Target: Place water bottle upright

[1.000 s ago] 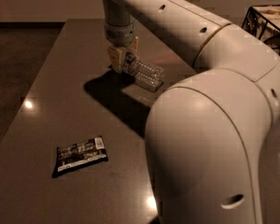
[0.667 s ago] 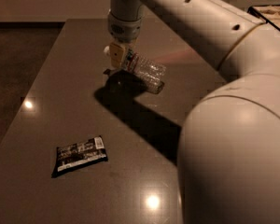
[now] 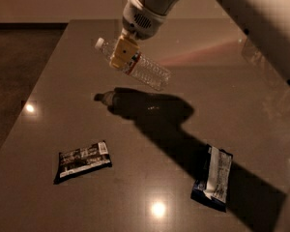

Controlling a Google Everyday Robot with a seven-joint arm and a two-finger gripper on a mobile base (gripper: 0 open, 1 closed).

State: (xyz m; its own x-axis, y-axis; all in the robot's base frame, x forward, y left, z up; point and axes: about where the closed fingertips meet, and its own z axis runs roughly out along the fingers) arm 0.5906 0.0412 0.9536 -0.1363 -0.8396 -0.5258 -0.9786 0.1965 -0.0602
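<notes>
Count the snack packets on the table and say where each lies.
2. One packet lies flat at the table's front left, the other at front right. The gripper, above the table's middle, holds the water bottle tilted in the air. The arm at right may hide more.

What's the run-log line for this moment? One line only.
pincer: shut on water bottle | pose: tilted, cap left, above table | upright: not yet

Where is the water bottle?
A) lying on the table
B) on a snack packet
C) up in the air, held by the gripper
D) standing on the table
C: the gripper holds the water bottle tilted above the table, its shadow cast below it.
</notes>
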